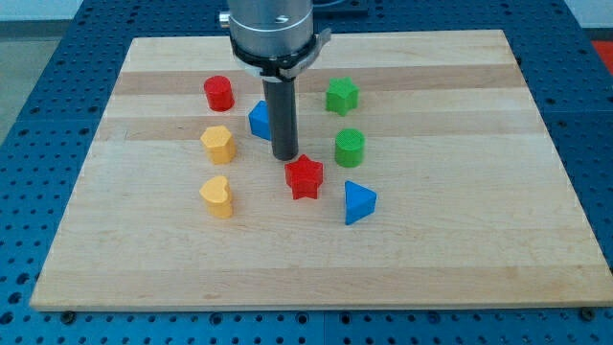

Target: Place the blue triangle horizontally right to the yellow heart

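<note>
The blue triangle [359, 201] lies on the wooden board right of centre, below a green cylinder. The yellow heart [217, 195] lies to its left, at about the same height in the view, with the red star [305, 176] between them and slightly higher. My tip [284, 156] rests on the board just above and left of the red star, close to it. It stands right beside a second blue block [259, 120], which the rod partly hides. The tip is well left and above the blue triangle.
A red cylinder [218, 93] and a yellow hexagon-like block [217, 144] lie at the left. A green star [342, 96] and a green cylinder [350, 148] lie at the right. The board [479, 240] sits on a blue perforated table.
</note>
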Robot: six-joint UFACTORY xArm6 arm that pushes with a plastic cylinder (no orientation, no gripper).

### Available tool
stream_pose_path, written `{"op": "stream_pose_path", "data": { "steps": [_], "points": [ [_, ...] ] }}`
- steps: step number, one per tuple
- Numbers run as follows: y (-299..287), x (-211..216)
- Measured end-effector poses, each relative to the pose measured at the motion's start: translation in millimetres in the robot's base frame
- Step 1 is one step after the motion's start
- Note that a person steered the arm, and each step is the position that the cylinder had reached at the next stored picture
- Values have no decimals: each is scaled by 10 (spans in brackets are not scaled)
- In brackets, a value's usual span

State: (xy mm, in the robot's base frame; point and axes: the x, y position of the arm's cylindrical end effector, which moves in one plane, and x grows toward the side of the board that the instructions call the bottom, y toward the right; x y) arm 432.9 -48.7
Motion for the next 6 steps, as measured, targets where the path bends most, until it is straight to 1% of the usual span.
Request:
{"op": "stream_pose_path", "data": {
  "steps": [2, 5, 6],
  "points": [
    [-157, 1],
    [-157, 538],
    [-100, 785]
  ]
}}
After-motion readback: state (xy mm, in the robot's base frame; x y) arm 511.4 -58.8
